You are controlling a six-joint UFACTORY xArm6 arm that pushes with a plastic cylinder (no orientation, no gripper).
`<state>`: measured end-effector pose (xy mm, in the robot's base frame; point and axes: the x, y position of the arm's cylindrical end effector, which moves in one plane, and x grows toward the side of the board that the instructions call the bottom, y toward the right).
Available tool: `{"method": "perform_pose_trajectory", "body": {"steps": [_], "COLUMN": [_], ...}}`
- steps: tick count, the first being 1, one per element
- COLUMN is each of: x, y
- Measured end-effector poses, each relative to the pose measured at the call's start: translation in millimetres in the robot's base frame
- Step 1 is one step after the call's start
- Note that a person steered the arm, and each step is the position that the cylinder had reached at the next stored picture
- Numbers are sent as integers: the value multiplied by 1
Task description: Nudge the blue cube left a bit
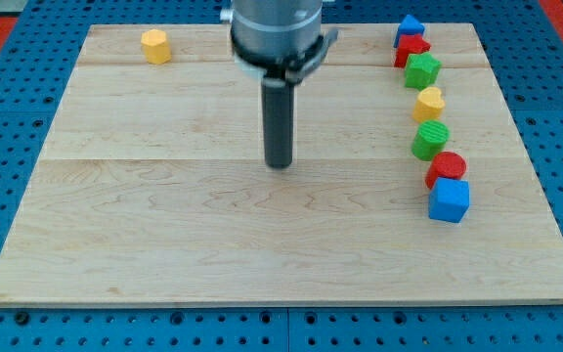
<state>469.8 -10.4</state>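
Blue plastic cube (pixel 449 200) sits touching the red cylinder (pixel 447 168), so my jawless tip (pixel 279 164), well left, should circle to its right face and push gently.

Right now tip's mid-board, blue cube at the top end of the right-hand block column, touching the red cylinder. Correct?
Not quite. The camera view shows the blue cube at the column's bottom end, touching the red cylinder. My tip is mid-board, well to the view's left of it.
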Motion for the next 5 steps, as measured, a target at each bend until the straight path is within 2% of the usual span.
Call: {"method": "perform_pose_trajectory", "body": {"steps": [1, 2, 3, 4, 5], "x": [56, 88, 110, 108, 78], "y": [3, 81, 182, 231, 231]}}
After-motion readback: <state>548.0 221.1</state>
